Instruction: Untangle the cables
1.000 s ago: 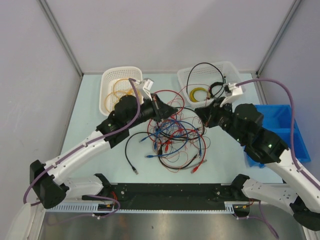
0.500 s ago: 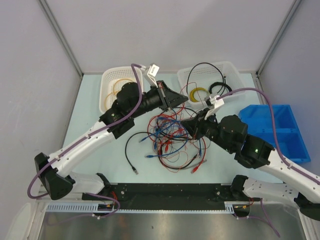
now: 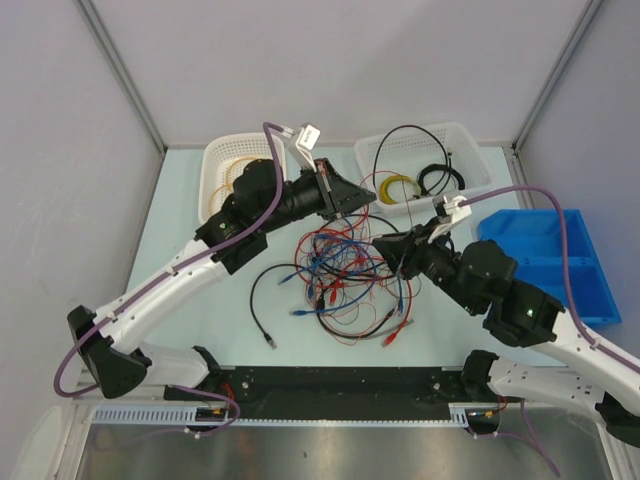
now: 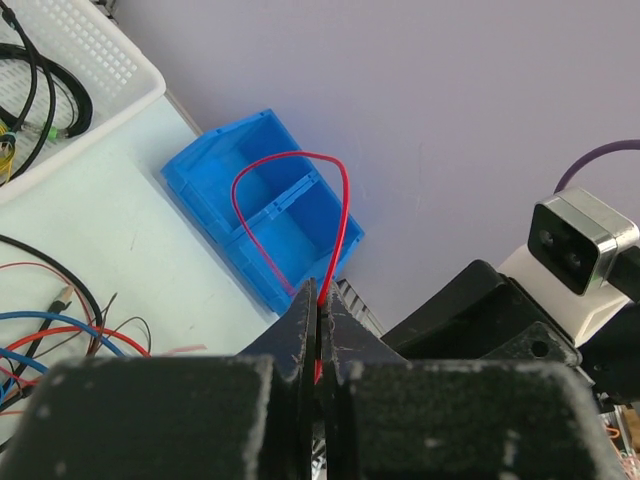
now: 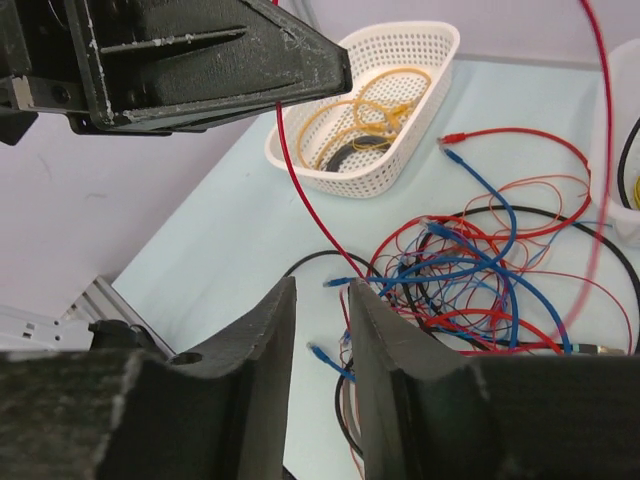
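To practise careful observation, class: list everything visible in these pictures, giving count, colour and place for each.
table: one, pale green, under everything
left basket: one, white, far left
right basket: one, white, far right
bin: one, blue, right side
tangle: many cables, red, blue and black, table centre
red cable: one, red, from the tangle up to the left gripper
yellow-orange cables: several, in the left basket
yellow coil: one, in the right basket
black cables: black, in the right basket, number unclear
left gripper: one, black, shut on the red cable
right gripper: one, black, open, right of the tangle
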